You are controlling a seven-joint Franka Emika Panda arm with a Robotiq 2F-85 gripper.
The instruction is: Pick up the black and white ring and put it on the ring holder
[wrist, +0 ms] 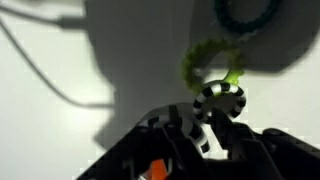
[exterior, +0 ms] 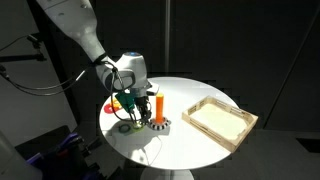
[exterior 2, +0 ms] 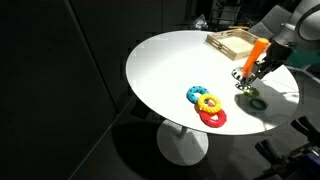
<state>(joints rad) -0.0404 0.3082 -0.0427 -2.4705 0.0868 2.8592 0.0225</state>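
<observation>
One table (exterior: 200, 145) carries everything. Our jaws hang at the peg's (exterior: 158, 104) nine o'clock. The striped ring (wrist: 236, 100) lies at their tips; we cannot tell whether they grip it. A green ring (wrist: 190, 65) sits at its eight o'clock.

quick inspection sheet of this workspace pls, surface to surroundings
surface: round white table, nothing spilt seen
job's things: black and white ring right at the gripper, held or not unclear; orange ring holder upright
clutter: green ring, dark ring, blue, yellow and red rings, wooden tray
gripper: low over the striped ring, jaws unclear
cables: dark cable beside the arm
surroundings: dark backdrop, other equipment around the table
</observation>
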